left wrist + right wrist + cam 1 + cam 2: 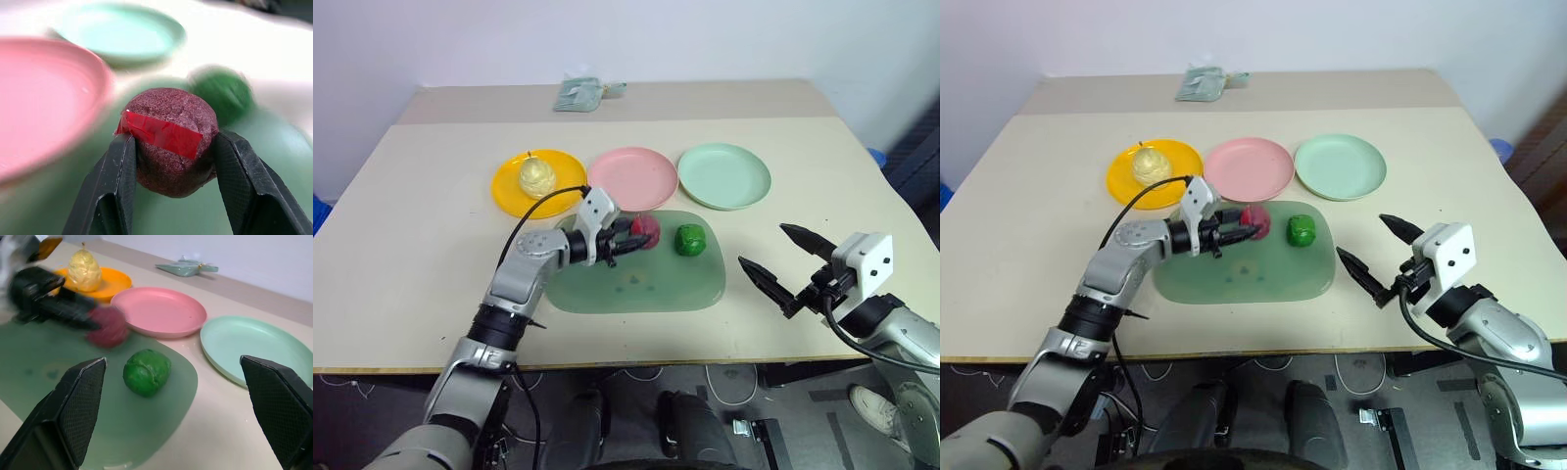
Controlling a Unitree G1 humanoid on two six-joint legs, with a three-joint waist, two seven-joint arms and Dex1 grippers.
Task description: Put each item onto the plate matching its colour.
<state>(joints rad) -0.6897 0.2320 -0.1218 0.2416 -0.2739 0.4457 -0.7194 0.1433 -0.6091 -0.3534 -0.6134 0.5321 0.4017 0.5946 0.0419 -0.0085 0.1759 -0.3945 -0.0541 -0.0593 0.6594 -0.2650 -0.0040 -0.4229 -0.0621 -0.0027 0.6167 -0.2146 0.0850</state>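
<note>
My left gripper is shut on the dark red ball, one black finger on each side, just above the far edge of the translucent green tray. The dark green bumpy ball lies on the tray just right of it. The pale yellow pear stands on the orange-yellow plate. To its right the pink plate and the mint green plate hold nothing. My right gripper hangs open over the table to the right of the tray, pointing toward it.
A crumpled pale green cloth lies at the table's far edge. The three plates stand in a row just beyond the tray. The table's front edge runs beneath both arms.
</note>
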